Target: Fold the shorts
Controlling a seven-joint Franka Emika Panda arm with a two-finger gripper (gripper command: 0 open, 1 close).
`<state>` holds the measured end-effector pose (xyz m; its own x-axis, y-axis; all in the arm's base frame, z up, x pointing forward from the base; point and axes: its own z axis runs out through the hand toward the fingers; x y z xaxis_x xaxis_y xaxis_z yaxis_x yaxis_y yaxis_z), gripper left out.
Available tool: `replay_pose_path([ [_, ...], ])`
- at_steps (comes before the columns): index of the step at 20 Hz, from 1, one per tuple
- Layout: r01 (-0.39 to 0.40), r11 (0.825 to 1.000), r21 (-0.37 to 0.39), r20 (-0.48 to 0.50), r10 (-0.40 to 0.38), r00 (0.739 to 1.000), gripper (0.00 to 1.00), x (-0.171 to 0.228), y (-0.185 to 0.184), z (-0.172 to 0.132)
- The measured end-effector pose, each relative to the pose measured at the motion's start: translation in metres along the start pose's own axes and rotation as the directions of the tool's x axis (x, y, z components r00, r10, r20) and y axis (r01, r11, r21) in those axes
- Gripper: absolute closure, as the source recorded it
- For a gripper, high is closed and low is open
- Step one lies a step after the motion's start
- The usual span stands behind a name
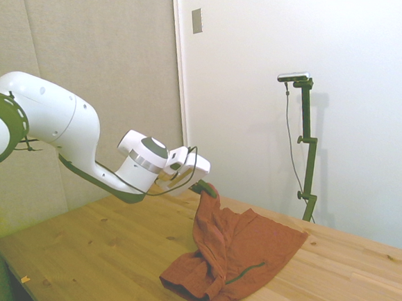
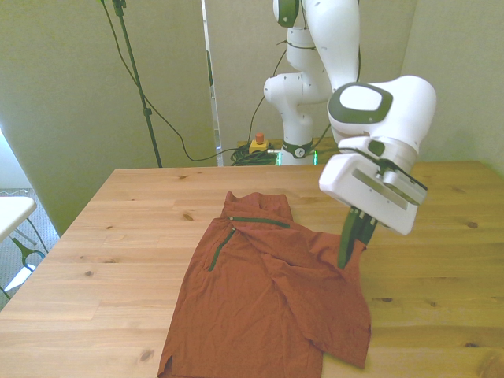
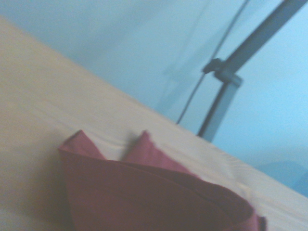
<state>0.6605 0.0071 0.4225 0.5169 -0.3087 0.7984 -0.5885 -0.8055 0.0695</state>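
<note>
Side view shows the pincer clamped on one edge of the shorts, lifting it off the desk while the rest trails below and beyond it (still lying flat). A thin pinch might slip, dropping the fold crooked. Pale wood under it; plain walls behind.

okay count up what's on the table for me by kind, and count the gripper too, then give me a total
Shorts: 1, rust-orange, one edge lifted off the table
Gripper: 1, shut on the shorts
Total: 2
</note>
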Motion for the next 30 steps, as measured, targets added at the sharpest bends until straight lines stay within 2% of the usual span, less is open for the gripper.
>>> replay_pose_path([
  [3, -0.009, 0.999, -0.046, -0.030, 0.008, 1.000, 1.00, 0.038, 0.034, 0.012],
  [6, -0.018, 0.995, -0.094, -0.038, 0.015, 0.999, 1.00, 0.062, 0.072, 0.037],
  [12, -0.039, 0.986, -0.161, -0.014, 0.037, 0.999, 1.00, 0.062, 0.119, 0.098],
  [13, -0.044, 0.985, -0.167, -0.014, 0.042, 0.999, 0.00, 0.063, 0.124, 0.108],
  [18, -0.058, 0.982, -0.182, -0.043, 0.051, 0.998, 0.00, 0.080, 0.137, 0.130],
  [24, -0.062, 0.981, -0.182, -0.057, 0.053, 0.997, 0.00, 0.089, 0.139, 0.130],
  [30, -0.115, 0.978, -0.175, -0.007, 0.115, 0.993, 0.00, 0.096, 0.151, 0.128],
])
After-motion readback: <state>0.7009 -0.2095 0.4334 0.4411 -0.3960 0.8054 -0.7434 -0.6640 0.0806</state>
